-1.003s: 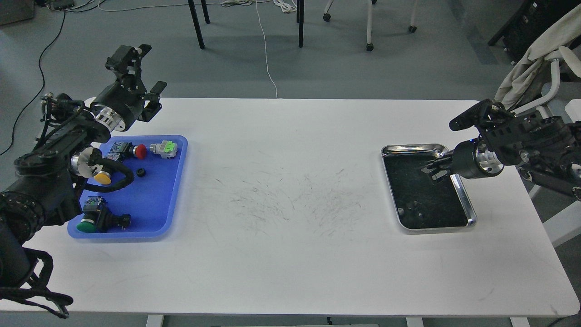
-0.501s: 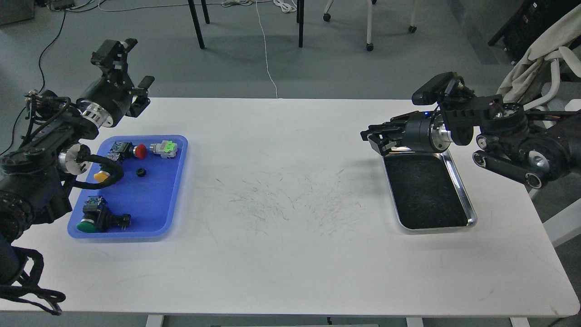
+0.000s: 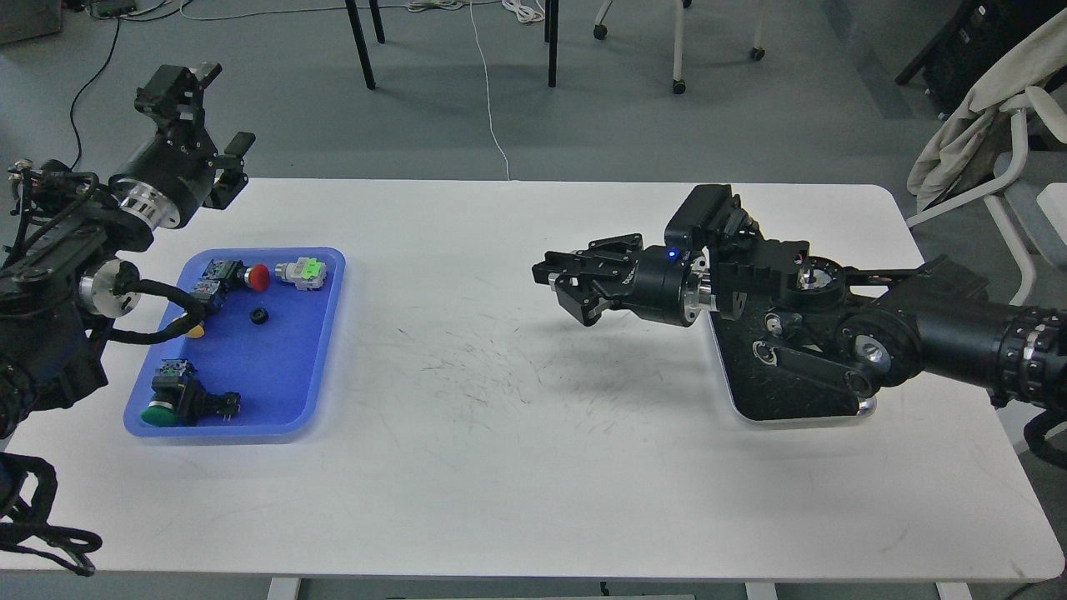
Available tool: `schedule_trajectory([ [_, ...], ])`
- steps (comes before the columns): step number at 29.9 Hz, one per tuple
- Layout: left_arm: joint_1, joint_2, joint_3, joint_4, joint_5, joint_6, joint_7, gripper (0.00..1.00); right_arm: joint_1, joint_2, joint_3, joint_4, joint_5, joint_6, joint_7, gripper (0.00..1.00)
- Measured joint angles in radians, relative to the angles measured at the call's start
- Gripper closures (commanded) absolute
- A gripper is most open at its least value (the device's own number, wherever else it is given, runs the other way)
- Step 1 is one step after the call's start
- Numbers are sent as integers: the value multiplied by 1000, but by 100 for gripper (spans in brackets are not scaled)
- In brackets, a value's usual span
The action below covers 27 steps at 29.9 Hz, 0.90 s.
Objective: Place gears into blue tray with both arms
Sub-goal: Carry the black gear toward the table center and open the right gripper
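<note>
One small black gear [image 3: 260,316] lies in the blue tray [image 3: 279,379] at the table's left. My left gripper [image 3: 202,119] is raised behind the tray's far left corner, open and empty. My right gripper [image 3: 560,282] hovers over the middle of the table, pointing left toward the blue tray and well short of it. Its dark fingers lie close together, and I cannot make out whether anything sits between them.
The blue tray also holds push-buttons: red [image 3: 257,277], light green [image 3: 303,272], yellow [image 3: 195,332] and dark green [image 3: 169,406]. A steel tray [image 3: 864,406] with a dark inside sits at the right, half covered by my right arm. Chair legs stand beyond the table's far edge.
My right gripper left the steel tray and swept left to the table's middle. My left gripper drew back, up and to the left, away from the blue tray.
</note>
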Motion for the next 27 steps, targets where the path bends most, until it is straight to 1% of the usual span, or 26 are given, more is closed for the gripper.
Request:
schedule_trajectory([
  [5, 2, 10, -3, 0, -1, 0, 0, 1, -54, 64, 3, -15, -4, -17, 15, 99],
  [17, 3, 27, -15, -4, -1, 0, 0, 1, -174, 214, -11, -108, -21, -54, 17, 99],
  [27, 2, 44, -15, -6, 0, 0, 0, 1, -222, 229, -34, -239, -73, -57, 17, 99],
])
